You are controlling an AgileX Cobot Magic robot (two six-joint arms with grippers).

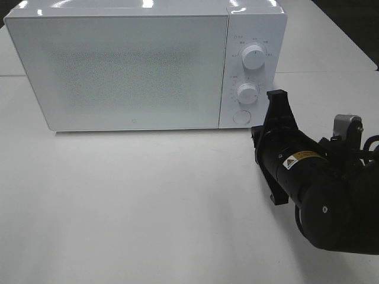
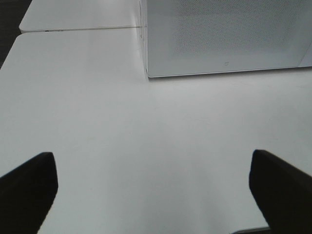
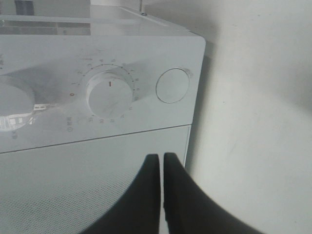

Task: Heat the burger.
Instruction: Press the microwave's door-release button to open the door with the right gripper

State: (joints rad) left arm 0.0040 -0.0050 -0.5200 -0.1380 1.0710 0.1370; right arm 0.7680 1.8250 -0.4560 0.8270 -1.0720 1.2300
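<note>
- Here's the white microwave [image 1: 136, 65] at the back of the white table [image 1: 148, 201], with its door [image 1: 124, 68] shut flat.
- The door front is frosted and speckled, so there's no seeing through it from any view.
- The burger shows in none of the three views, and I can't tell where it sits.
- The right gripper [image 3: 161, 158] has its two black fingers pressed tight together, tip against tip, with nothing pinched between them.
- In the wrist view those tips point at the microwave's front, by the seam where the door meets the control panel.
- From the high camera that gripper stands just in front of the panel's lower right corner, with the thick black right arm [image 1: 320, 177] stretching back over the table.
- Whether the tips actually touch the microwave, I can't say.
- On the panel there's an upper knob [image 1: 254, 57], below it a lower knob [image 3: 109, 95] ringed with tick marks, and below that a round button [image 3: 172, 86].
- The round button is the control nearest the gripper in the high view.
- The left gripper [image 2: 153, 190] has its jaws spread wide, one dark finger at each edge of its wrist view.
- There's only bare tabletop between those fingers, and it holds nothing.
- It faces the microwave's front left corner, well apart from it.
</note>
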